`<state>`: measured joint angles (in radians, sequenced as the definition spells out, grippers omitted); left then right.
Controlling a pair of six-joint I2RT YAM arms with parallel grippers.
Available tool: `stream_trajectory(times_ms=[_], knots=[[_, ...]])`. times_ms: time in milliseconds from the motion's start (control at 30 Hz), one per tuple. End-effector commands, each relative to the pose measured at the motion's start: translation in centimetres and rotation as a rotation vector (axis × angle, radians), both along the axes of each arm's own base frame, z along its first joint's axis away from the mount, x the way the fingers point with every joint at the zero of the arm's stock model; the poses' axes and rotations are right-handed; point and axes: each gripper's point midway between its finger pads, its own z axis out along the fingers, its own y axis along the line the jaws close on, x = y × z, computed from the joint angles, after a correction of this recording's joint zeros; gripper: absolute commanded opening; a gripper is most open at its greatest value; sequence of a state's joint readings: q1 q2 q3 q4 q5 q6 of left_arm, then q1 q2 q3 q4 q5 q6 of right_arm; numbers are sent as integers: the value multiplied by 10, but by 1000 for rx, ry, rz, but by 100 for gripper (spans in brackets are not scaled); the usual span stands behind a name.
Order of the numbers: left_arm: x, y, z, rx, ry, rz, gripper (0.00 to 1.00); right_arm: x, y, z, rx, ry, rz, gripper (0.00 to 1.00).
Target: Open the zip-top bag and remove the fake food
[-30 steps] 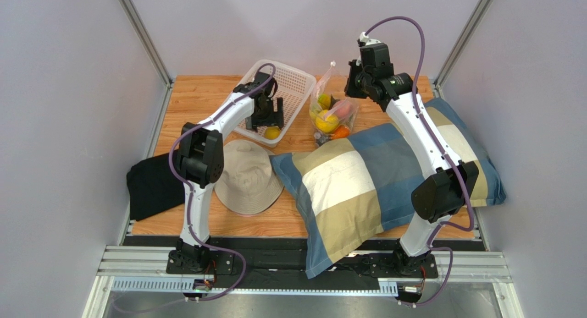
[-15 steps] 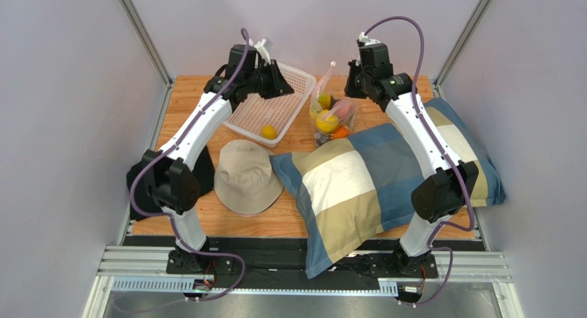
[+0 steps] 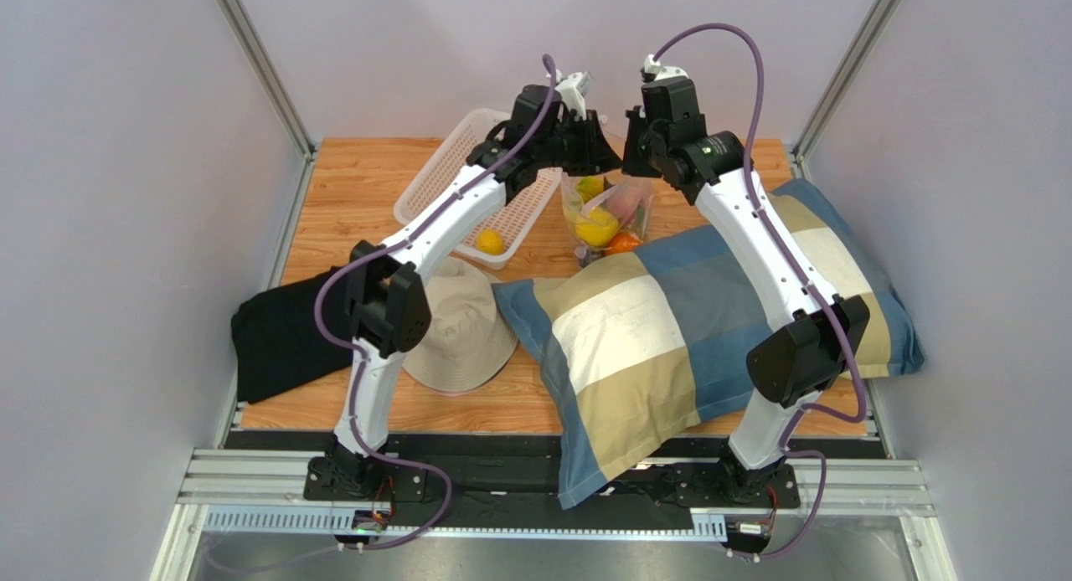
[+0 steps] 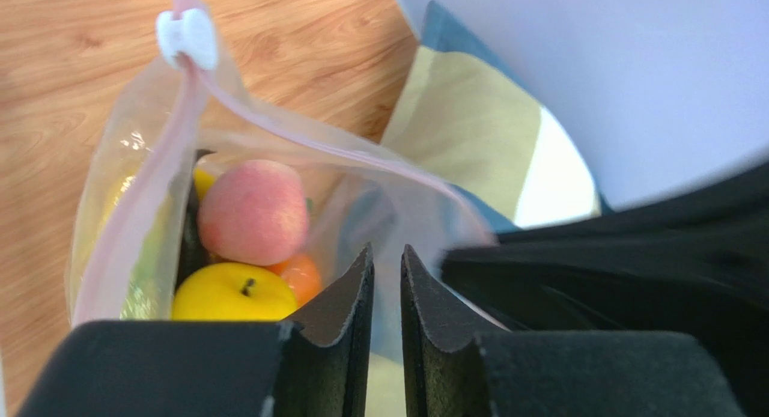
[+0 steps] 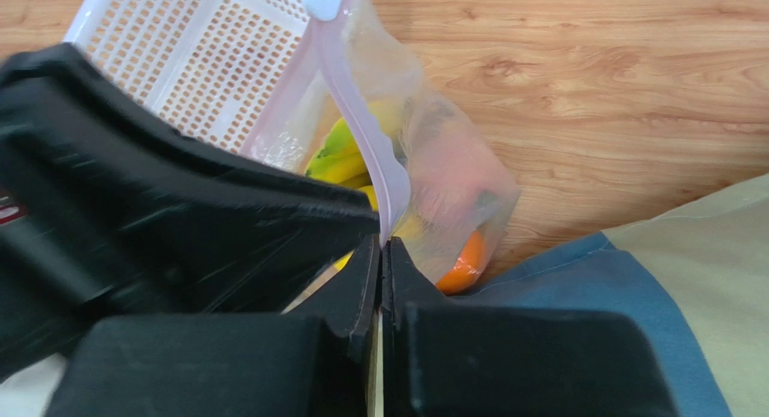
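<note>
The zip-top bag (image 3: 604,211) stands upright at the back of the table with its mouth open and its white slider (image 4: 187,37) at the far end of the strip. Inside lies fake food: a pink fruit (image 4: 253,210), a yellow round fruit (image 4: 233,295), an orange (image 4: 302,275) and a banana bunch (image 5: 338,151). My right gripper (image 5: 383,246) is shut on the bag's pink zip strip and holds it up. My left gripper (image 4: 386,255) hangs just above the bag's mouth, its jaws a narrow gap apart with nothing between them.
A white mesh basket (image 3: 466,179) stands left of the bag with one yellow fruit (image 3: 490,242) in it. A beige hat (image 3: 466,330), a black cloth (image 3: 277,336) and a large checked pillow (image 3: 680,317) cover the near half of the table.
My left arm has swung right from the basket to above the bag, and its jaws have narrowed from wide open. The right gripper has kept its hold.
</note>
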<state>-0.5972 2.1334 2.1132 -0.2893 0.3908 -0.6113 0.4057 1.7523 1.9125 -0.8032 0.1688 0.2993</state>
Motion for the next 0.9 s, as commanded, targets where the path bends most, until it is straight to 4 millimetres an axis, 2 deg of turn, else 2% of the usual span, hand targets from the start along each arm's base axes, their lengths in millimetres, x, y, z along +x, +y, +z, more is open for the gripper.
stream_trajectory(times_ms=[0, 33, 100, 133, 300, 400, 500, 600, 767, 867], knots=[[9, -7, -17, 88, -14, 8, 22, 7, -5, 58, 16, -165, -20, 0], [8, -10, -24, 107, -11, 7, 28, 11, -4, 57, 12, -173, -22, 0], [11, -4, -48, 177, 2, 31, 35, 14, -2, 60, 8, -183, -18, 0], [13, -1, -53, 200, -3, 37, 38, 17, -1, 58, 7, -181, -18, 0], [15, 11, -80, 340, -58, 4, 46, 20, 6, 55, 31, -173, 3, 0], [12, 17, -89, 398, -39, -12, 49, 19, 10, 46, 42, -144, 11, 0], [0, 21, -93, 415, -29, -55, 64, 18, 13, 34, 38, -110, 25, 0], [-12, 25, -103, 441, -5, -101, 71, 16, 15, 25, 35, -89, 40, 0], [-24, 29, -118, 478, 38, -151, 75, 14, 16, 14, 31, -71, 54, 0], [-27, 31, -123, 497, 56, -167, 82, 13, 17, 10, 33, -61, 54, 0]])
